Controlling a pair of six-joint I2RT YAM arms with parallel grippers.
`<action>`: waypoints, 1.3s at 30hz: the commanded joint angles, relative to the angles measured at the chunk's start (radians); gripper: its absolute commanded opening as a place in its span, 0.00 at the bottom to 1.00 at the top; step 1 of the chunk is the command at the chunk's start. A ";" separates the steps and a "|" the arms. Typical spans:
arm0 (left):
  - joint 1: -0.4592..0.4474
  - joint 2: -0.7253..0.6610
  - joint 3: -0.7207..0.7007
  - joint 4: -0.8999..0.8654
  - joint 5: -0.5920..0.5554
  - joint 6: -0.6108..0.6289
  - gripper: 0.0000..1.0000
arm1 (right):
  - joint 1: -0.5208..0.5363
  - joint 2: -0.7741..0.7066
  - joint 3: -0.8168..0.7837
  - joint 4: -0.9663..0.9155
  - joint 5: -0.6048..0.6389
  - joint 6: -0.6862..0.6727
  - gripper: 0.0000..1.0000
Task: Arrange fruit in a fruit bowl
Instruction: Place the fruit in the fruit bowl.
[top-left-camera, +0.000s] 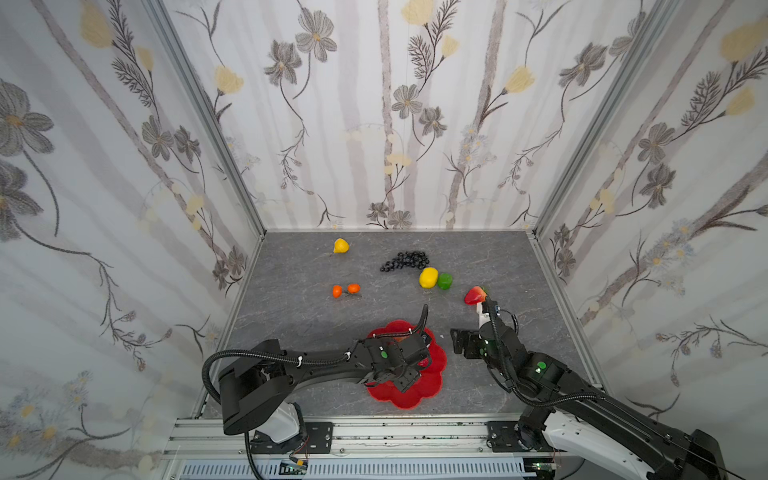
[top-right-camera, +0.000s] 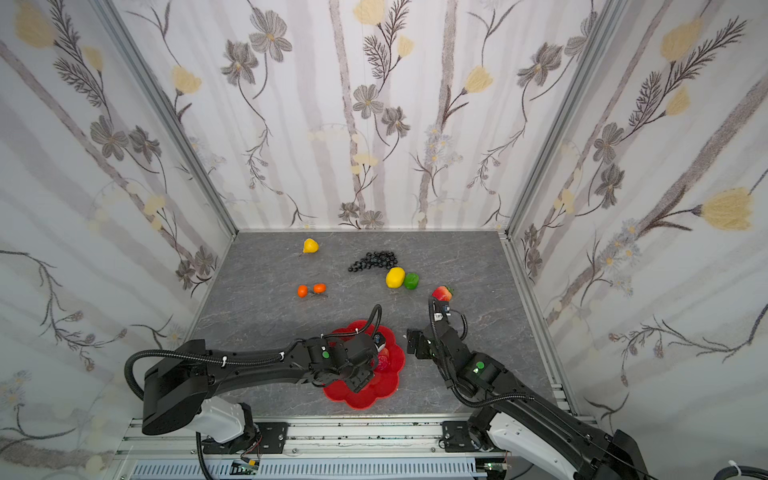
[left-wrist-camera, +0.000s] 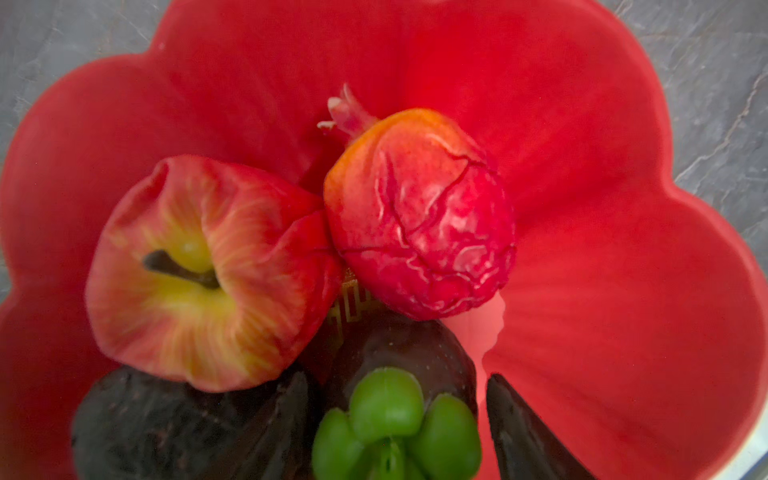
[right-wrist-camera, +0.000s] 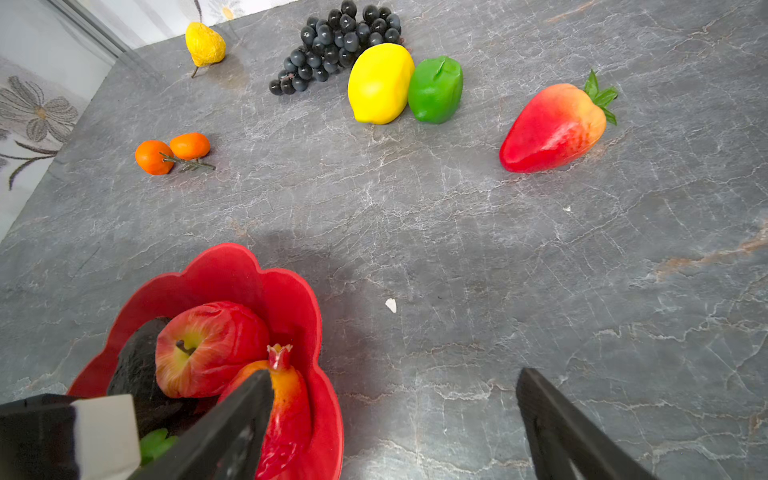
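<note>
The red scalloped fruit bowl (top-left-camera: 432, 386) (left-wrist-camera: 582, 166) holds a red apple (left-wrist-camera: 208, 270), a red pomegranate-like fruit (left-wrist-camera: 419, 216), a black avocado (left-wrist-camera: 137, 428) and a dark fruit with green leaves (left-wrist-camera: 395, 411). My left gripper (left-wrist-camera: 399, 376) hangs over the bowl, open around that dark fruit, with a gap at one finger (left-wrist-camera: 523, 436). My right gripper (right-wrist-camera: 395, 376) (top-left-camera: 461, 343) is open and empty above bare table just right of the bowl. Pear (top-left-camera: 340, 246), grapes (top-left-camera: 405, 261), lemon (top-left-camera: 428, 277), green fruit (top-left-camera: 444, 281), strawberry (top-left-camera: 475, 295) and two oranges (top-left-camera: 345, 289) lie farther back.
Floral-papered walls with metal corner posts (top-left-camera: 208, 116) close in the grey stone-look table (top-left-camera: 291, 324) on three sides. A metal rail (top-left-camera: 374, 432) runs along the near edge. A small white chip (right-wrist-camera: 390, 305) lies on the table by the bowl.
</note>
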 joint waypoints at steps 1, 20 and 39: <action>0.001 -0.021 -0.004 -0.008 -0.017 -0.011 0.69 | 0.001 0.002 -0.004 0.050 -0.004 0.004 0.92; 0.000 -0.200 -0.070 0.017 0.016 -0.010 0.70 | 0.002 -0.003 0.011 0.035 -0.015 -0.009 0.92; 0.199 -0.640 -0.247 0.087 -0.326 -0.146 0.82 | -0.347 0.283 0.332 -0.114 -0.134 -0.073 0.92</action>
